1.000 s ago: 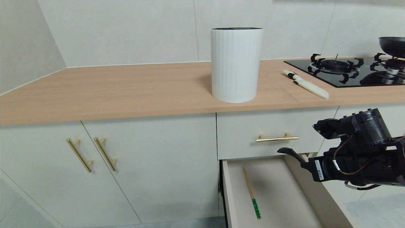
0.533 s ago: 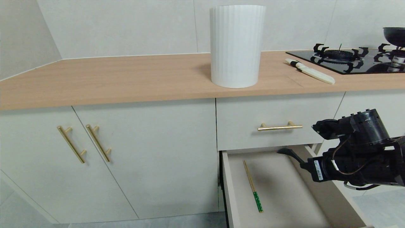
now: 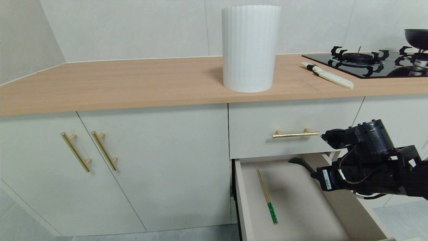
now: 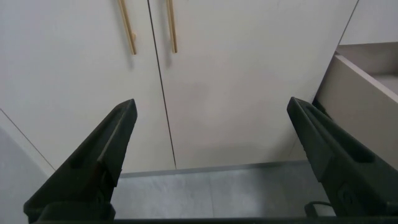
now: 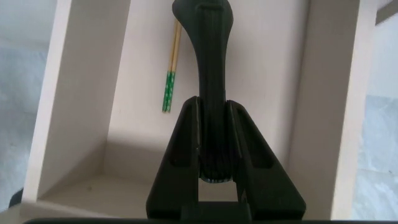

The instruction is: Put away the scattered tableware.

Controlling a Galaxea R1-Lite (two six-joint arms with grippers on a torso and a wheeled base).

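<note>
The right hand hung over the open drawer, closed on a black utensil whose free end pointed out over the drawer floor. In the right wrist view the two fingers pinched the utensil near the ribbed end of its handle. I could not tell whether it was a spoon or a turner. It looked like a stiff, light, moulded plastic piece. With so much length ahead of the grip, it would probably swing or pivot if the pinch loosened, so it called for a low release.

A pair of chopsticks with green ends lay flat on the drawer floor, apart from the utensil. They were thin and light and likely to roll if bumped.

A pale knife lay on the bench, between the white ribbed canister and the stove. It would be rigid and smooth with a narrow profile. The handle end, farther back by the stove, looked like the safer place to take hold, gripping across its width rather than on the blade.

The left hand was spread wide and held nothing, facing the cupboard doors low down.
</note>
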